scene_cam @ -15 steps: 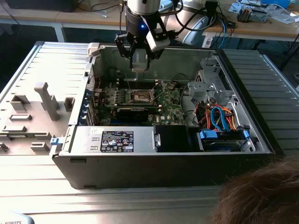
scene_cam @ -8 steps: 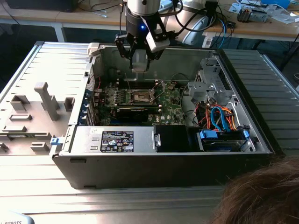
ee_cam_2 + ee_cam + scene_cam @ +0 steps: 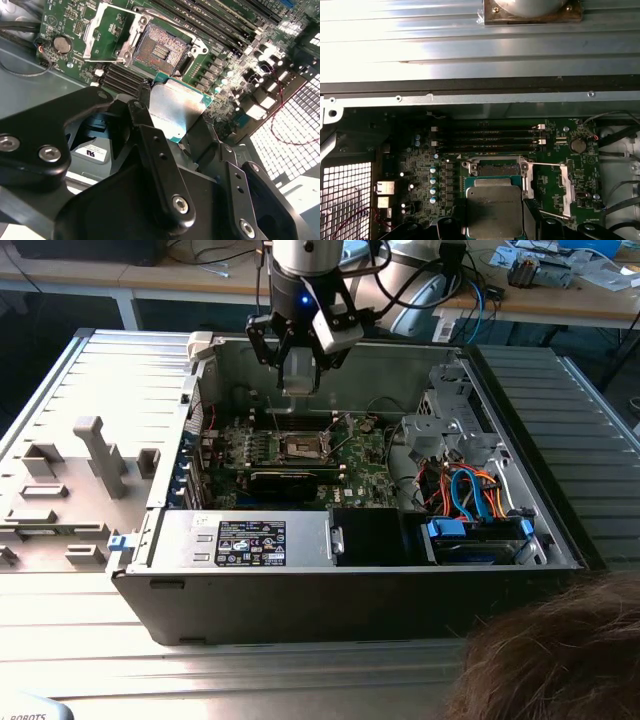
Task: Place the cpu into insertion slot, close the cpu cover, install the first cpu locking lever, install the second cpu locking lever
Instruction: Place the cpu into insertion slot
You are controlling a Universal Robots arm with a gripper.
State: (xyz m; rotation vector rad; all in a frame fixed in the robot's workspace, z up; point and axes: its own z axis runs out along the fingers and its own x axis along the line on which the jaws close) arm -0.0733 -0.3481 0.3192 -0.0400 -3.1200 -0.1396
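The small flat square cpu (image 3: pixel 177 112) with a pale silver-grey metal top hung lifted, not yet seated, close beside the square insertion slot (image 3: pixel 159 50) with its dark centre and silvery metal rim. The slot lay uncovered. The thin silvery windowed cpu cover (image 3: pixel 92 25) stood swung open just beside it.

A robotics lab or electronics workshop: an opened computer case (image 3: pixel 300 610) lies on a ribbed metal counter (image 3: pixel 120 370) (grey jig blocks (image 3: pixel 100 455) stand beside it), a robot arm (image 3: pixel 305 265) hangs over it, and cable-strewn wooden counters (image 3: pixel 100 285) run behind.
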